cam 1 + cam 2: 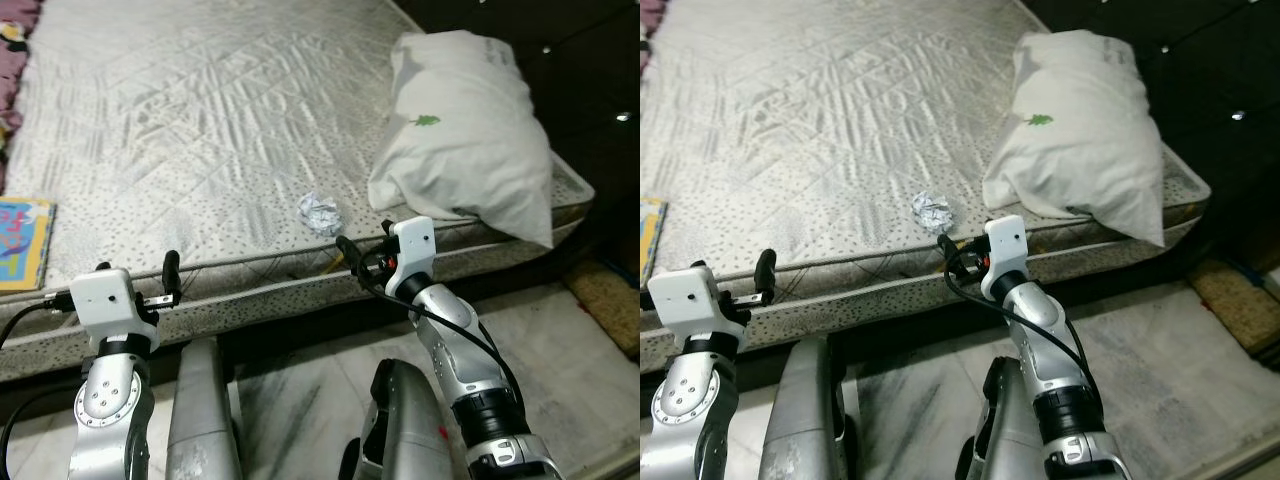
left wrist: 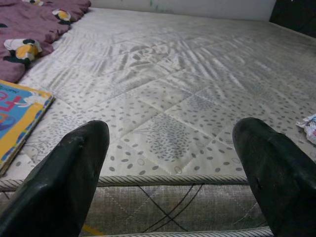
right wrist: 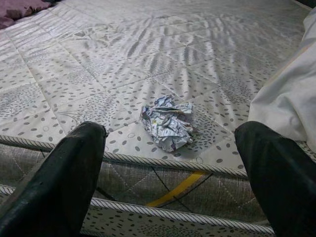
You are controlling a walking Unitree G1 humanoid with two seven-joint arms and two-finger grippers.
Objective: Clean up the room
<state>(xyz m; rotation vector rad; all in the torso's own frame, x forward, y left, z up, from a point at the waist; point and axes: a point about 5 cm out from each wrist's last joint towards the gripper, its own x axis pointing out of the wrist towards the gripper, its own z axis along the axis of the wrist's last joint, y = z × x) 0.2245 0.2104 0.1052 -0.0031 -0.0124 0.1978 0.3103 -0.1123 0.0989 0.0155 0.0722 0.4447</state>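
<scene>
Looking down at a big mattress (image 1: 200, 120) with a quilted, speckled grey-white cover and a corded edge, it takes up most of the scene. On its right side sits a plump white pillow (image 1: 465, 130) with a small green leaf print, hanging a bit over the near right corner. Far left there's a purple blanket (image 2: 34, 29) with flower shapes, and at the near left edge a flat, colourful book (image 1: 22, 243). Marble-looking floor (image 1: 560, 350) runs below the bed. The left gripper (image 1: 172, 275) hovers at the near edge, jaws spread wide. The right gripper (image 1: 355, 255) is also at the near edge, jaws spread, aimed at a crumpled paper ball (image 3: 168, 122) lying just beside the edge, left of the pillow.
</scene>
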